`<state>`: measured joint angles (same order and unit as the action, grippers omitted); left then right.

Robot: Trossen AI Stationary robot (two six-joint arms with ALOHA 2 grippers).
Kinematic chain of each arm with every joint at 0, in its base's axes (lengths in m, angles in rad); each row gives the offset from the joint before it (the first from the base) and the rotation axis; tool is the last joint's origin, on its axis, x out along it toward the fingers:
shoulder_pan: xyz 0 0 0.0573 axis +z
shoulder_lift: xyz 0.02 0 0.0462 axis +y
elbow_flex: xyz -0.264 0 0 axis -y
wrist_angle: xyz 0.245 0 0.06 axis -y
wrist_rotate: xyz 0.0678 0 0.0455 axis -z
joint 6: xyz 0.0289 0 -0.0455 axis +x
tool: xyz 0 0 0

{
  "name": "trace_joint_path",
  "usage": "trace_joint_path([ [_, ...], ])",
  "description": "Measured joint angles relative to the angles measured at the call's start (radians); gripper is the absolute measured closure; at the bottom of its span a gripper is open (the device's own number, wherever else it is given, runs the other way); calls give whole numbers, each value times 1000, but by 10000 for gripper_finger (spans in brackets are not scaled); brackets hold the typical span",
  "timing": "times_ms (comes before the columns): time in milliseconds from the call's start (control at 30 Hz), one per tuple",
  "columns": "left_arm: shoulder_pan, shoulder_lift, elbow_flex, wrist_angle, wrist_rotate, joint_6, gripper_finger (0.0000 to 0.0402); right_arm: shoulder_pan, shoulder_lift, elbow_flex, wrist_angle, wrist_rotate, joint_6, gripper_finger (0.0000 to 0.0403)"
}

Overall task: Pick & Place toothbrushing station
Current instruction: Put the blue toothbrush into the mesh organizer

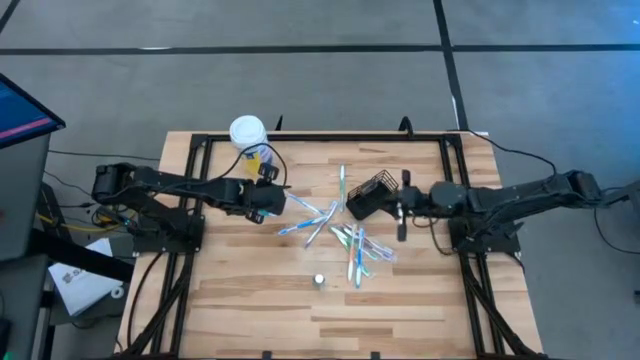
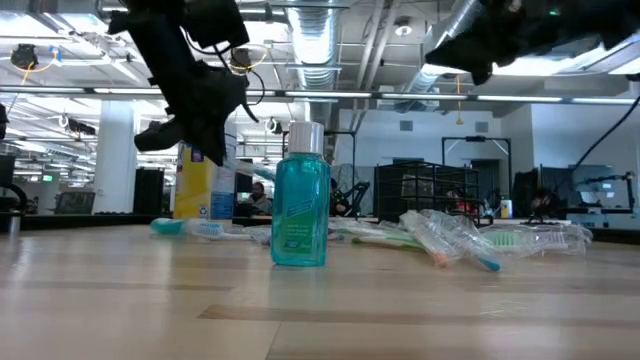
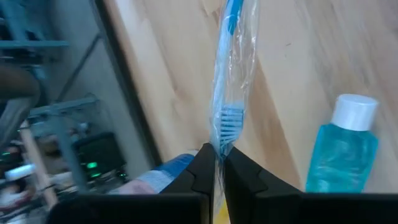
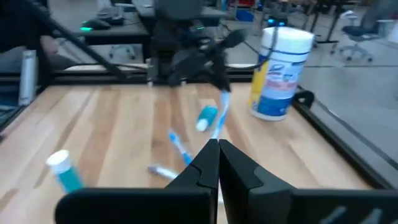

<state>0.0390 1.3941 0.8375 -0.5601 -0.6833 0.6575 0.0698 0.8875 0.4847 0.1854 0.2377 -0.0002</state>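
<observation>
teal bottle (image 2: 301,197): nearest the table's front edge, upright, white cap on, standing apart from everything else; used as landmark below.
toothbrush pile (image 1: 352,243): loose wrapped brushes just behind the bottle, spreading toward the right arm's side.
mesh holder (image 1: 372,192): behind the pile, far side of the bottle, looks tipped toward the right gripper; whether they touch, cannot tell.
left gripper (image 3: 216,163): behind the bottle on the left arm's side, fingers pressed together, pinching a wrapped blue toothbrush (image 3: 227,68) by the film at the head end.
right gripper (image 4: 218,153): behind the bottle, beside the holder, fingers pressed together, nothing visibly held.
wipes jar (image 1: 248,133): farthest back, beyond the left gripper.
risk 1: grip looks to be on the wrapper, so the brush could slide or swing out when carried.
risk 2: holder well apart from the held brush; if tilted, a dangling brush may miss the opening or knock it over.
</observation>
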Motion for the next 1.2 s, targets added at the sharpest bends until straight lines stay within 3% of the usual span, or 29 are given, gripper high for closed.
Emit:
trace_joint_path([
  [333,-187,0,0,27,-271,183,393,-152,154,57,120,-286,66,403],
  [567,-308,0,0,209,-439,477,393,-202,298,57,298,-431,134,403],
  [833,-392,0,1,460,-478,783,393,-225,431,70,495,-583,159,403],
  [1033,-428,0,2,519,-477,809,391,-208,541,168,498,-685,159,399],
  [1200,-445,0,2,524,-477,809,389,-210,631,265,441,-738,159,357],
])
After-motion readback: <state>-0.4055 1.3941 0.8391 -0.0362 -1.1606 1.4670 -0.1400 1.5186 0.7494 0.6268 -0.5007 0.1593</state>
